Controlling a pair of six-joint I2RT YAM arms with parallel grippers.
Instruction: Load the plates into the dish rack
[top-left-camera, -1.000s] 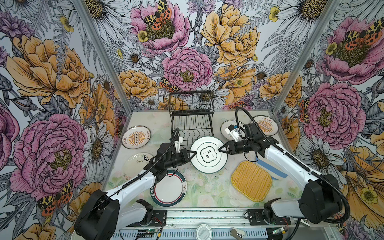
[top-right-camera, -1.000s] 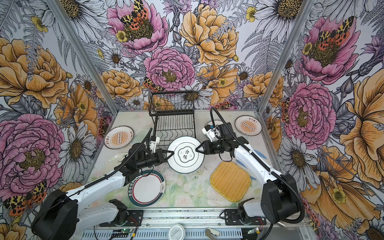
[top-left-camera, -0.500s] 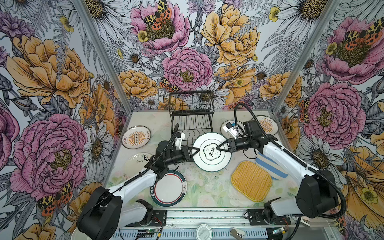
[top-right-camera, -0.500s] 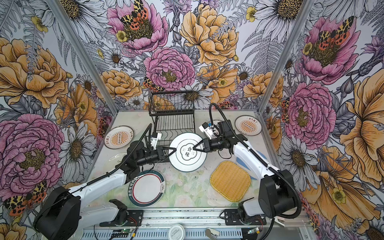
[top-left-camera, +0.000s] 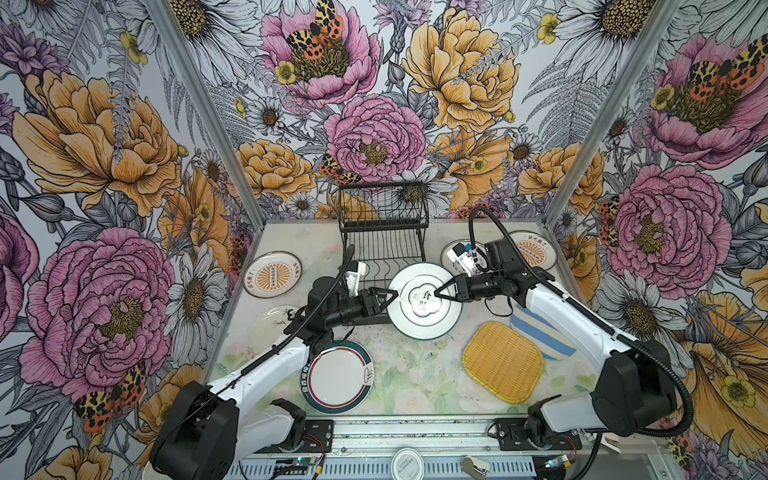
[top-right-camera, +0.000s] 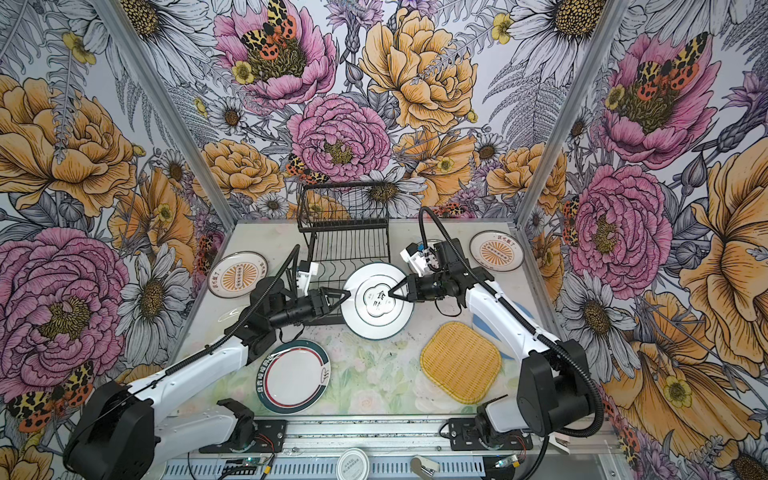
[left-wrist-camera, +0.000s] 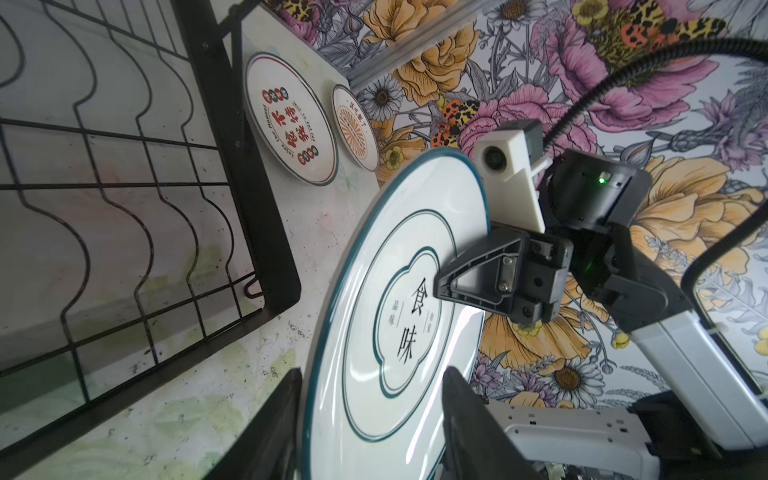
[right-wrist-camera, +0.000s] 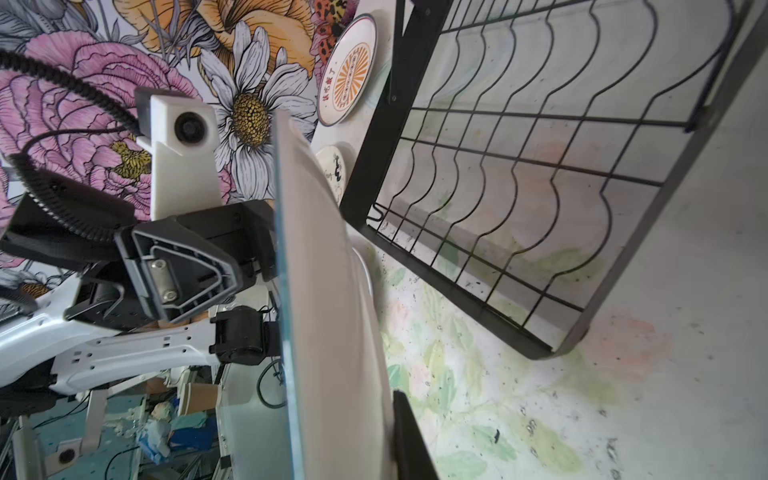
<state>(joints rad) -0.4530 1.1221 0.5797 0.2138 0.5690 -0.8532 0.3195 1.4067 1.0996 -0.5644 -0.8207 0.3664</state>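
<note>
A white plate (top-left-camera: 424, 301) (top-right-camera: 376, 301) with a teal rim and black Chinese characters hangs tilted just in front of the black wire dish rack (top-left-camera: 384, 232) (top-right-camera: 345, 232). My right gripper (top-left-camera: 434, 293) (top-right-camera: 390, 294) is shut on its right side, one finger over the face. In the right wrist view the plate (right-wrist-camera: 328, 291) is edge-on, with one finger (right-wrist-camera: 409, 432) on its underside. My left gripper (top-left-camera: 392, 296) (left-wrist-camera: 374, 374) is open, its jaws standing either side of the plate's (left-wrist-camera: 395, 311) left rim. The rack (left-wrist-camera: 124, 208) (right-wrist-camera: 540, 187) holds nothing.
On the table lie sunburst plates at left (top-left-camera: 272, 274) and back right (top-left-camera: 532, 249), a pale plate (top-left-camera: 274, 322), a red-and-teal-rimmed plate (top-left-camera: 337, 376), a yellow woven placemat (top-left-camera: 503, 363) and a blue-striped mat (top-left-camera: 540, 332) under my right arm. A round white lid (top-left-camera: 407, 461) sits on the front rail.
My right gripper has shut on the plate's right side. My left gripper, shut on the left rim before, has opened. The plate has shifted slightly right and toward the rack.
</note>
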